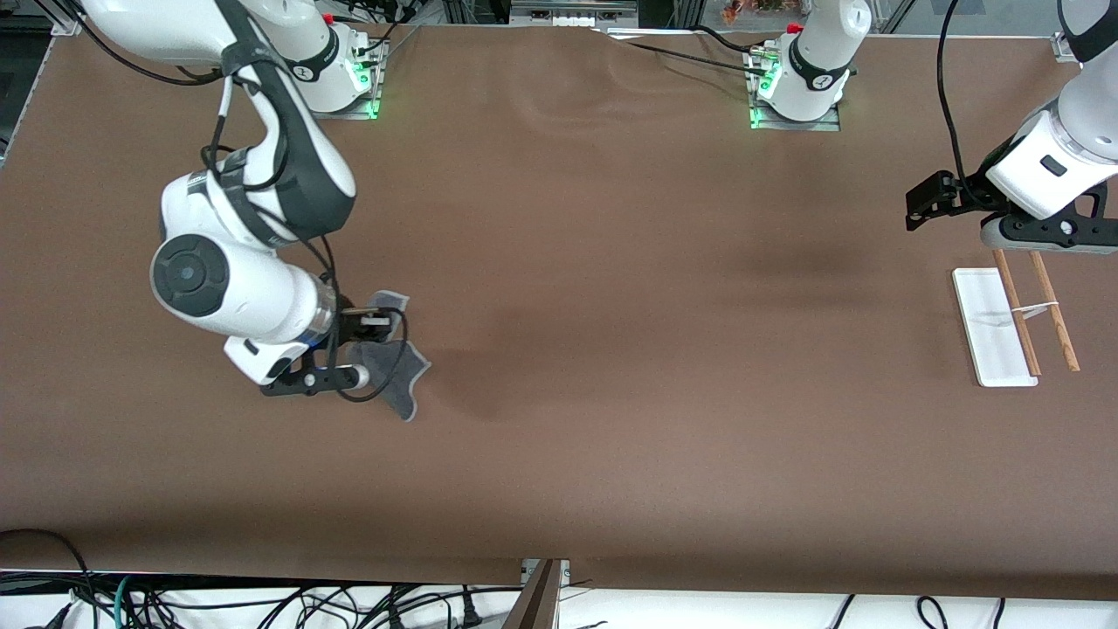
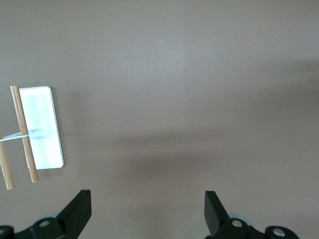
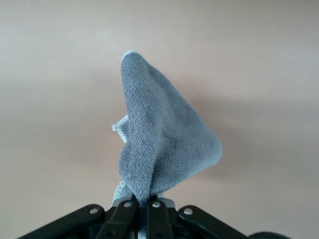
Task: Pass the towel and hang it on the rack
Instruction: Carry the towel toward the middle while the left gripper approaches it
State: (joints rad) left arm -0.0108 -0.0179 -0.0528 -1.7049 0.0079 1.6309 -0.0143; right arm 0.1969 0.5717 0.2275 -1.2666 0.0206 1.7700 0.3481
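Right hand (image 1: 371, 336) clamped on grey towel (image 1: 395, 371) above brown table (image 1: 611, 349), left hand (image 2: 147, 211) spread wide, holding nothing, over table beside rack (image 1: 1017, 328)

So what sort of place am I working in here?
Most likely a robotics lab bench: two arm bases bolted to a brown covered table, loose cables along its near edge, and only task props out, a towel and a small rack.
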